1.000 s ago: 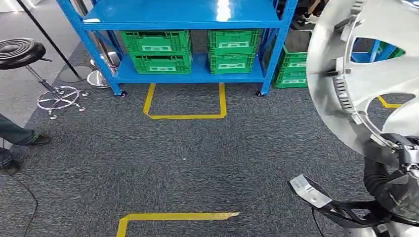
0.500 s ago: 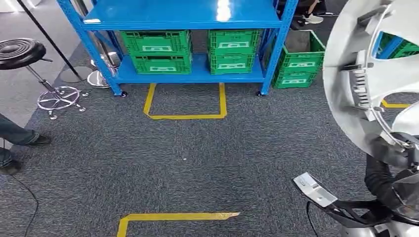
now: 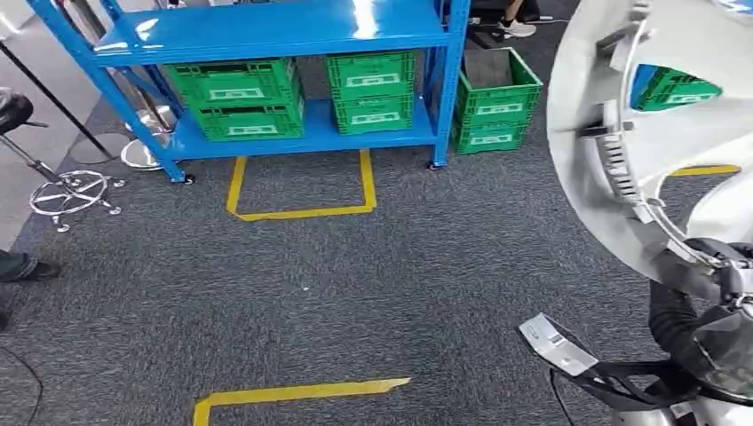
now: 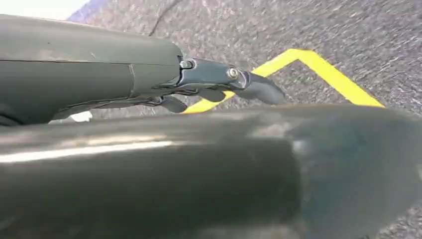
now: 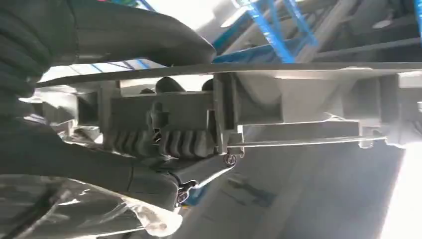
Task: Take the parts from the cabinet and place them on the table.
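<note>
Hubcap (image 3: 657, 133): gripped by its rim in right hand (image 5: 149, 144), held upright at robot's right; left hand (image 4: 219, 84) hangs low, grasp indeterminate; no table visible.

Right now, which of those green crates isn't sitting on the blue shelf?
The green crate stack standing on the carpet just right of the blue shelf; the other crates sit inside the shelf.

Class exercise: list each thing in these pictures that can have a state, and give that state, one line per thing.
Wheel cover: off the shelves, held up on edge by the right robot hand.
Left robot hand: holds nothing, hangs over the carpet.
Green crates: stacked on the blue rack's lower shelf.
Green crate stack: on the floor beside the rack, top one open.
</note>
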Robot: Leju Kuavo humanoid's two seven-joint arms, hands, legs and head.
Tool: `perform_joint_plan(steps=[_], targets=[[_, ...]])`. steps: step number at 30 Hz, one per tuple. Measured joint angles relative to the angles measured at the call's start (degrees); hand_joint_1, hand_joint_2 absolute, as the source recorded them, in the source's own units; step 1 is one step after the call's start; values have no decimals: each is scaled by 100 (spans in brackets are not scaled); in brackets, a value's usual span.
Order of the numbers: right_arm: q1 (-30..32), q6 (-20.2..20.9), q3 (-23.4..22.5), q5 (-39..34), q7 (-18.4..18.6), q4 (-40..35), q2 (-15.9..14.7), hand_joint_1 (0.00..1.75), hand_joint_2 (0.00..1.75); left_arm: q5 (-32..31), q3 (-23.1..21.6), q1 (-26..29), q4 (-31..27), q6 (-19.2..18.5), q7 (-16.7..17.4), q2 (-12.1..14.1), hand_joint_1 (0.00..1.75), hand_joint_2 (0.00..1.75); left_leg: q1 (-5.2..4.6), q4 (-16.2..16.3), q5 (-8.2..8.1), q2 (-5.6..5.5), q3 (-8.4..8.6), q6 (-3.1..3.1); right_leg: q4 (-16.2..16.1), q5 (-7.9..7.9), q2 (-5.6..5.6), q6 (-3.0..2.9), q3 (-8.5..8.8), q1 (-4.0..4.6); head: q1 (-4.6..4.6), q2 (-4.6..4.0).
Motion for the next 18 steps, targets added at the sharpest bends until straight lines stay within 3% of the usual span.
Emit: perform_joint_plan(steps=[1,2,4,5,6,7,9,10,11,13,15,16,17,18], targets=[[1,0,4,0,-7,-2,0,175,175,0,0,-3,0,0,-2,0,0,0,26,82,-136,-153,-16,-46,-5,35,46,-57,60,-6,-13,0],[-15,0,4,-4,-11,-2,0,175,175,2,-2,2,0,0,-4,0,0,0,24,349,-420,-331,-101,-44,-11,67,92,-99,29,-4,-17,0],[-10,0,9,-2,-39,0,0,175,175,7,0,14,4,0,-11,0,0,0,-8,1251,-961,-474,-408,-22,-8,119,230,-135,-29,21,-31,0],[-10,0,9,-4,-44,0,0,175,175,7,-2,17,7,0,-11,0,0,0,-16,1632,-1113,-482,-539,2,-6,129,299,-149,-51,43,-28,0],[-11,2,9,-4,-52,0,0,175,175,9,0,19,7,0,-11,0,0,0,-29,1802,-1136,-485,-580,33,-6,135,380,-154,-59,67,-28,0],[-9,0,9,-4,-68,0,0,175,175,11,0,18,9,0,-11,2,0,0,-47,1705,-1037,-496,-505,80,-6,139,459,-153,-61,88,-31,0],[-10,0,9,-2,-90,0,0,175,175,26,0,14,7,9,-20,7,0,0,-105,872,-581,-601,-86,235,-9,148,628,-151,-50,131,-28,0],[-11,0,9,-2,-103,0,0,175,175,30,0,13,9,13,-22,7,0,0,-137,384,-377,-799,143,329,-12,153,700,-151,-49,133,-31,0],[-12,0,9,-2,-114,0,0,175,175,50,2,15,11,20,-22,53,0,0,-129,165,-406,-1196,249,440,-6,161,735,-132,-72,110,-2,0],[-21,0,9,-2,-151,-2,0,175,175,59,2,13,20,28,-39,35,0,0,-170,115,-356,-1088,255,412,-22,191,875,-71,-112,68,-42,0],[0,0,7,-2,-162,-7,0,175,175,59,2,8,20,35,-46,17,0,0,-171,24,-325,-952,278,406,-96,247,1018,30,-165,67,-39,0],[11,0,7,-2,-162,-7,0,175,175,61,4,-2,20,46,-46,20,0,0,-107,-105,-257,-837,310,355,-37,170,853,12,-197,67,-26,0],[-6,0,7,-4,-160,-11,0,175,175,61,4,-5,20,48,-50,15,0,0,-120,-150,-235,-765,315,372,129,37,502,5,-288,96,-22,0],[-30,0,7,-4,-160,-9,0,175,175,63,7,4,20,50,-52,13,0,0,-125,-154,-223,-672,305,386,490,-185,327,19,-455,99,19,0]])
